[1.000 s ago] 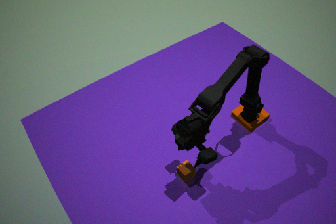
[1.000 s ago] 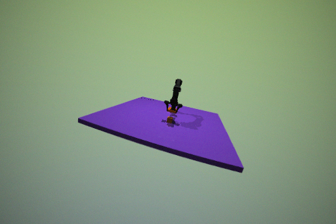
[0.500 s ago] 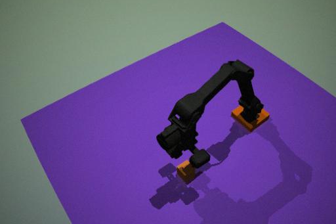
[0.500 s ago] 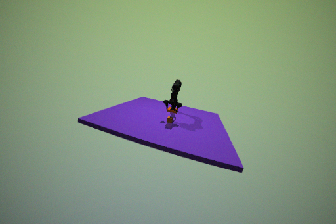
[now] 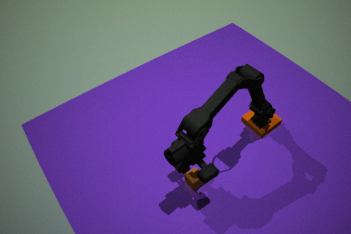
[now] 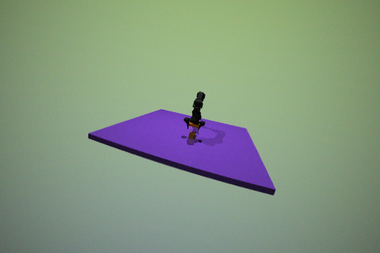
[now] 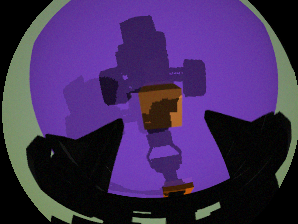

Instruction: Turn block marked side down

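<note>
The orange block (image 5: 192, 182) (image 6: 191, 136) (image 7: 177, 119) rests on the purple table (image 5: 120, 125) (image 6: 148, 135) (image 7: 225, 45). A dark shadow covers part of its face in the wrist view, and I cannot make out a marked side. My gripper (image 6: 193, 128) (image 7: 165, 118) is open with nothing between its fingers. It is above the block, tilted, with its fingers spread wide. In the wrist view the block shows in the gap between the fingertips, slightly beyond them. In the top view one finger hides part of the block.
The arm's orange base (image 5: 248, 119) (image 7: 185, 187) stands on the table behind the block. The arm arches from it over the table. Shadows of the arm and gripper lie around the block. The table's edges show in the top and exterior views.
</note>
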